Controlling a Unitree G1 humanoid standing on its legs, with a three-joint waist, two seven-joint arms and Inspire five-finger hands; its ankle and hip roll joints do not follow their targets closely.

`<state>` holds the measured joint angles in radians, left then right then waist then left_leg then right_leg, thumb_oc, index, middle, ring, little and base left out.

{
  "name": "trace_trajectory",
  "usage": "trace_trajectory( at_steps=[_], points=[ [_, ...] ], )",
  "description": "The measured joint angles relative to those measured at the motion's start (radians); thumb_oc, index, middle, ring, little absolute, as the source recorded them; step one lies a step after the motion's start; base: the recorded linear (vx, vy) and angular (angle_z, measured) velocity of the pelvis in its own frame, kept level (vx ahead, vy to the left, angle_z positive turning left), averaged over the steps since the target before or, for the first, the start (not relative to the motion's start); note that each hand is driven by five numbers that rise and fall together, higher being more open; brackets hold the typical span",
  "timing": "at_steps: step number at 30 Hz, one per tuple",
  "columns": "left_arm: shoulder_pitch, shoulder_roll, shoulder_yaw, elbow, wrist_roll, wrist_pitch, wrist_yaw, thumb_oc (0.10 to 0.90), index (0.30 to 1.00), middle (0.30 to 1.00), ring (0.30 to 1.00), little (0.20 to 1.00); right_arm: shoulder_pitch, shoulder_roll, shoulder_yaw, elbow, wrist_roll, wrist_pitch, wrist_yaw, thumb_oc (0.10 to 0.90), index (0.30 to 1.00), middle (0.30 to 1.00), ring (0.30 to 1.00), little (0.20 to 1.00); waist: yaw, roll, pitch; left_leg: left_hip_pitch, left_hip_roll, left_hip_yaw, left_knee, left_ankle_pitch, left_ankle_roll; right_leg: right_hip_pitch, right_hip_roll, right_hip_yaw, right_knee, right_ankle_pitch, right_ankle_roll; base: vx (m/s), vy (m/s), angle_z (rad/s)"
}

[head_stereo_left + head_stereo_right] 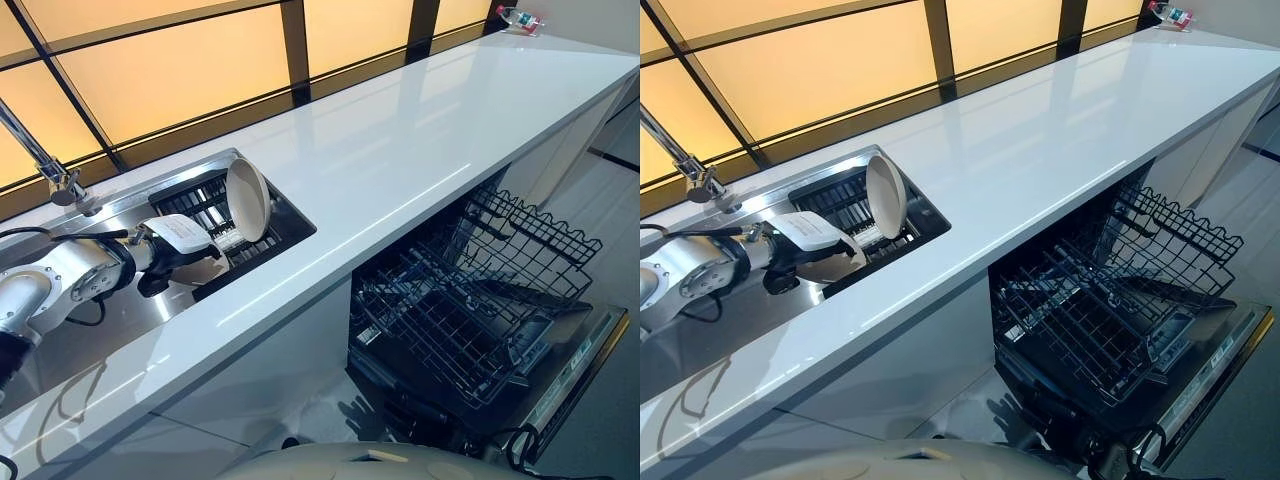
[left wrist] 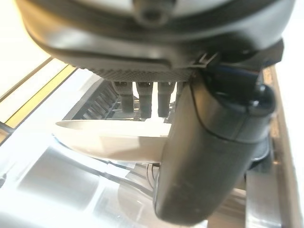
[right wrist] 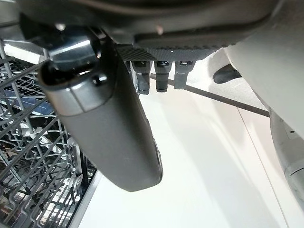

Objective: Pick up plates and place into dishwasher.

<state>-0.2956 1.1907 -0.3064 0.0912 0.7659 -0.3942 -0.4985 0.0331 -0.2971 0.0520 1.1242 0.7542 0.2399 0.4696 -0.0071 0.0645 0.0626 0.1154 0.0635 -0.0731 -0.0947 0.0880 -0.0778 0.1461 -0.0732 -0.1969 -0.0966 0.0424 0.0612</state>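
A white plate (image 1: 247, 198) stands on edge in the black rack (image 1: 205, 200) inside the steel sink. A second white plate (image 1: 203, 270) lies tilted lower in the sink, just in front of the rack. My left hand (image 1: 162, 262) reaches into the sink and is open around this lower plate (image 2: 109, 137), just starting to close: the thumb (image 2: 204, 156) lies across its near face and the fingers sit behind its rim. My right hand (image 3: 114, 133) hangs beside the dishwasher rack (image 3: 33, 156) over pale floor, fingers relaxed and holding nothing.
The dishwasher (image 1: 470, 300) under the white counter (image 1: 400, 130) is open, its door (image 1: 575, 365) down and both wire racks pulled out. A chrome faucet (image 1: 55, 170) stands behind the sink. A small item (image 1: 520, 18) sits at the counter's far end.
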Motion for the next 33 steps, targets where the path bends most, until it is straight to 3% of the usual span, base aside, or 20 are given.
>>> trace_trajectory(
  at_steps=[10, 18, 20, 27, 33],
  points=[
    [-0.031, -0.003, 0.000, 0.002, -0.030, 0.033, 0.120, 0.100, 0.300, 0.300, 0.300, 0.200, 0.001, 0.001, 0.000, -0.003, 0.000, -0.001, 0.000, 0.800, 0.900, 0.900, 0.900, 0.900, -0.017, -0.003, -0.004, 0.002, 0.001, 0.002, 0.000, -0.001, -0.001, -0.001, 0.001, 0.007, 0.000, 0.000, 0.000, 0.00, 0.000, 0.00],
    [-0.030, 0.010, 0.012, 0.028, -0.041, 0.064, 0.277, 0.103, 0.302, 0.302, 0.302, 0.203, 0.012, 0.000, -0.001, -0.003, 0.006, -0.004, -0.001, 0.800, 0.900, 0.900, 0.900, 0.900, 0.002, -0.003, -0.003, 0.002, 0.002, 0.004, 0.000, -0.002, -0.001, -0.002, 0.002, 0.013, 0.000, 0.000, 0.000, 0.00, 0.000, 0.00],
    [-0.013, 0.017, 0.062, 0.039, -0.055, 0.066, 0.345, 0.100, 0.300, 0.300, 0.300, 0.200, 0.016, 0.000, -0.001, -0.003, 0.011, -0.007, -0.001, 0.800, 0.900, 0.900, 0.900, 0.900, 0.007, -0.003, -0.003, 0.000, 0.002, 0.005, 0.000, -0.002, -0.001, -0.003, 0.002, 0.012, 0.000, 0.000, 0.000, 0.00, 0.000, 0.00],
    [0.166, 0.041, 0.386, 0.042, -0.117, 0.066, 0.562, 0.100, 0.300, 0.300, 0.300, 0.200, 0.045, 0.001, -0.001, -0.032, 0.022, -0.027, 0.000, 0.800, 0.900, 0.900, 0.900, 0.900, 0.018, -0.002, -0.003, -0.002, 0.002, 0.009, 0.000, -0.005, 0.000, -0.007, 0.001, 0.012, 0.000, 0.000, 0.000, 0.00, -0.001, -0.01],
    [0.257, 0.041, 0.480, 0.030, -0.117, 0.056, 0.653, 0.100, 0.300, 0.300, 0.300, 0.200, 0.056, -0.001, 0.000, -0.037, 0.020, -0.031, 0.020, 0.800, 0.900, 0.900, 0.900, 0.900, 0.049, -0.003, -0.003, -0.007, 0.001, 0.008, 0.000, -0.006, 0.001, -0.010, 0.000, 0.009, 0.000, -0.001, 0.000, 0.00, 0.000, 0.00]
  ],
)
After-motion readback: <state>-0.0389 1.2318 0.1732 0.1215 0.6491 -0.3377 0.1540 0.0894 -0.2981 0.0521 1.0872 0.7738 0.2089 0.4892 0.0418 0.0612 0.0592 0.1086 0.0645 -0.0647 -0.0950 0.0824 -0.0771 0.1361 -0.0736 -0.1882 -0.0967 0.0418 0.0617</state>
